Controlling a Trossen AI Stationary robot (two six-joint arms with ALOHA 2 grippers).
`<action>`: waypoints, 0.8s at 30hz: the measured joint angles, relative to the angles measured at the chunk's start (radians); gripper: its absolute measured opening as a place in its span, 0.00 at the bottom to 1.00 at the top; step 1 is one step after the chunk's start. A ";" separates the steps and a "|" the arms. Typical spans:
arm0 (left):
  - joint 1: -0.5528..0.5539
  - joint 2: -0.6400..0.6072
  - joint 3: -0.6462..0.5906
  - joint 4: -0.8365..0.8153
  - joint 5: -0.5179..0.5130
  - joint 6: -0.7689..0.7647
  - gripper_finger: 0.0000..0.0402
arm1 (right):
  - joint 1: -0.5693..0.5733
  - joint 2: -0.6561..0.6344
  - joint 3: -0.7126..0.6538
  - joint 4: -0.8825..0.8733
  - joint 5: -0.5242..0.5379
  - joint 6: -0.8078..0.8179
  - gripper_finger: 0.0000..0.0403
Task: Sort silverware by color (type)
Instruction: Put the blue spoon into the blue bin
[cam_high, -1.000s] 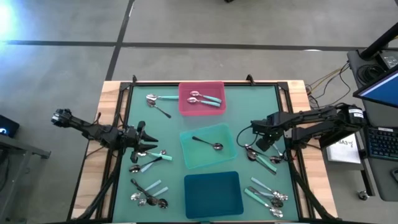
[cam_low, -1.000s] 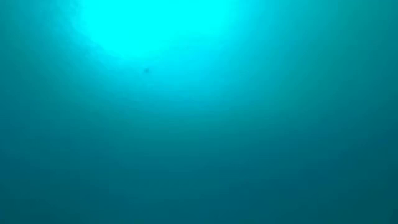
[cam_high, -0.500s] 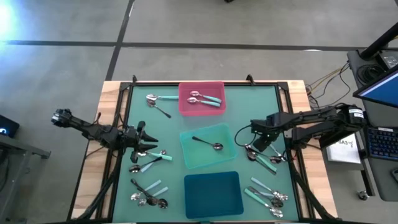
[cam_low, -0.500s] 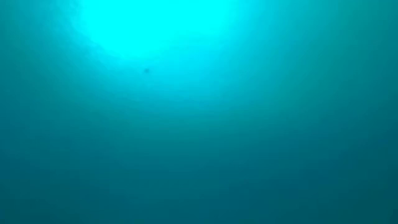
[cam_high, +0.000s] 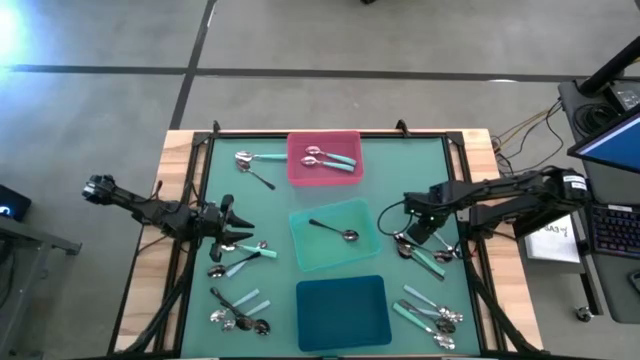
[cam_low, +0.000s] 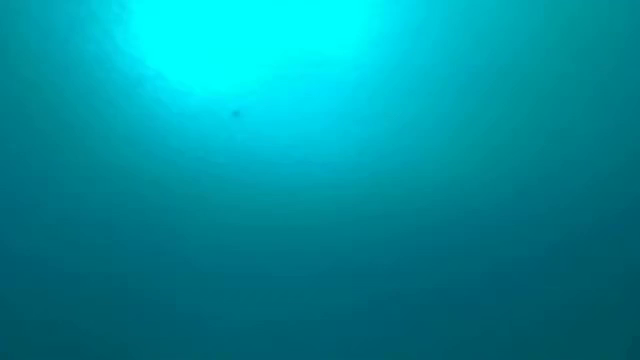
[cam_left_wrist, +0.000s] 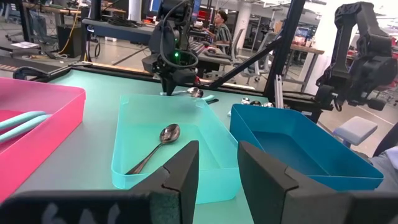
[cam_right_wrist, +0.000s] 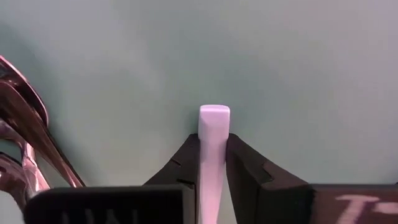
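Observation:
My right gripper is low over a pile of spoons at the table's right side, shut on a pale blue handle. My left gripper hovers open at the table's left, beside a cluster of spoons; in the left wrist view its fingers stand apart with nothing between them. Two teal-handled spoons lie in the pink tray. One dark spoon lies in the mint tray. The low view shows only a teal glow. My right gripper pinches a pale blue spoon handle near its free end between its two fingers. The handle runs along the fingers, and its squared tip sticks out past the fingertips toward the mat. The spoon's bowl is hidden, so whether it is lifted does not show.
The dark-teal tray sits near the table's near edge. More spoons lie near the far left, near left and near right. Shiny metal spoons lie close beside my right gripper. A raised black frame borders the mat.
My right gripper has edged slightly toward the table's left, staying at the spoon pile. My left arm and the spoons in the trays have stayed where they were.

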 joint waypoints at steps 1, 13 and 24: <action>0.000 0.000 0.000 0.000 0.000 0.000 0.24 | 0.000 0.000 0.008 0.000 0.004 -0.007 0.09; 0.000 0.000 0.000 0.000 0.000 0.000 0.24 | 0.007 -0.005 0.250 0.039 0.122 -0.169 0.09; 0.000 0.000 0.000 0.000 0.000 0.000 0.24 | 0.245 -0.005 0.374 0.374 0.005 -0.142 0.09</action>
